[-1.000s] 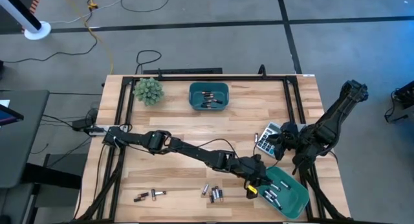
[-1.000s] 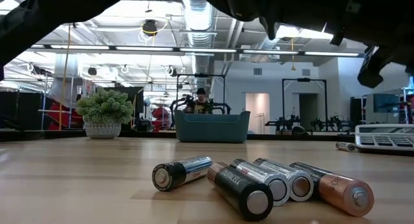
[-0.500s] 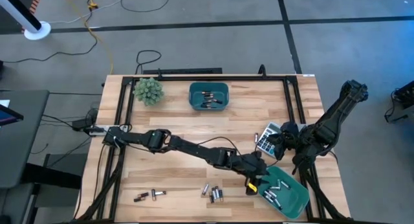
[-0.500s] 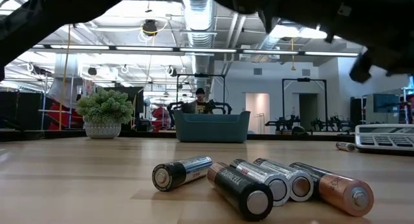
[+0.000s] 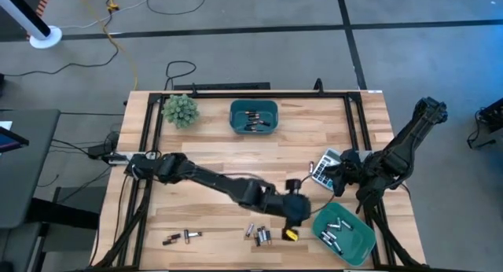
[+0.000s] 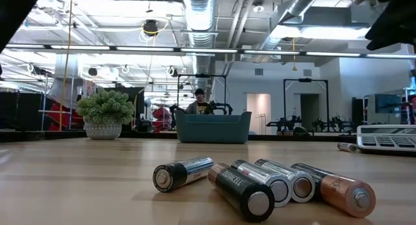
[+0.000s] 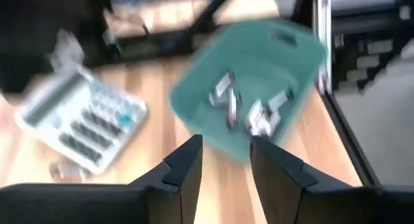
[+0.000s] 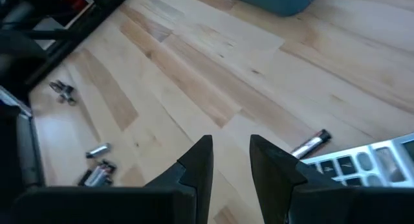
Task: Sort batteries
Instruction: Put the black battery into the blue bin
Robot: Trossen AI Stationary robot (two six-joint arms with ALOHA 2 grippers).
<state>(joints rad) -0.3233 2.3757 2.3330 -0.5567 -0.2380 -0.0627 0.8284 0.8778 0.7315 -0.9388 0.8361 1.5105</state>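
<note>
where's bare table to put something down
Widest bare wood lies mid-table, between the far teal bin, the plant and the left arm. The front edge is crowded: loose batteries, another cluster, the left gripper and the near teal bin.

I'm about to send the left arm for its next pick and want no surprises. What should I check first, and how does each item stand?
1. Left gripper empty: ok, it is open with nothing between the fingers.
2. Loose batteries on the table near the front edge: ok.
3. Teal bin has room: ok.
4. Right gripper out of the way, beside the calculator: ok.
5. Next battery's size: cannot tell.
</note>
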